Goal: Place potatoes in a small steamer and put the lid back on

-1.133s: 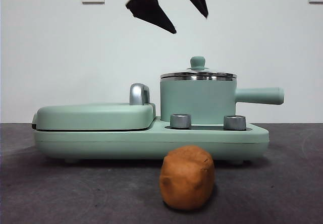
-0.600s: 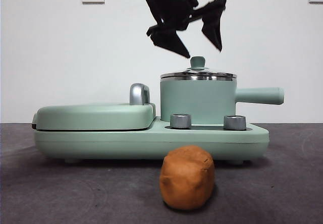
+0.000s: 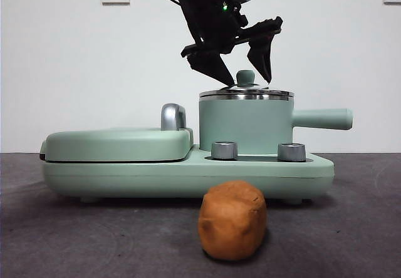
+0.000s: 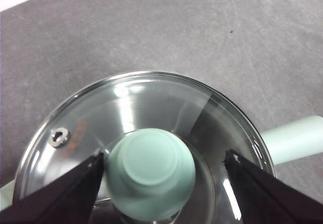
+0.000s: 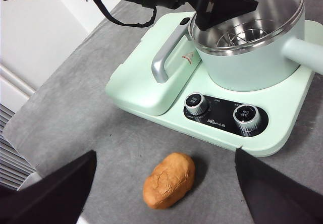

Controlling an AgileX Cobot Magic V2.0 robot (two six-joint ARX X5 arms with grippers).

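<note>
Left gripper (image 3: 244, 71) set wide astride the lid (image 4: 146, 133) knob (image 4: 151, 172), frame centre.
Lid judged rigid, smooth, breakable glass; the knob is best pinched.

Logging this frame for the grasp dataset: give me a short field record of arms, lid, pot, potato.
left gripper: open, jaws either side of the lid knob, not closed on it
right gripper: open, hangs above the table, holds nothing
lid: on the small steamer, knob up
small steamer: on the green cooker base, handle out to the side
potato: on the table in front of the base, untouched
step: lid not yet lifted
</note>
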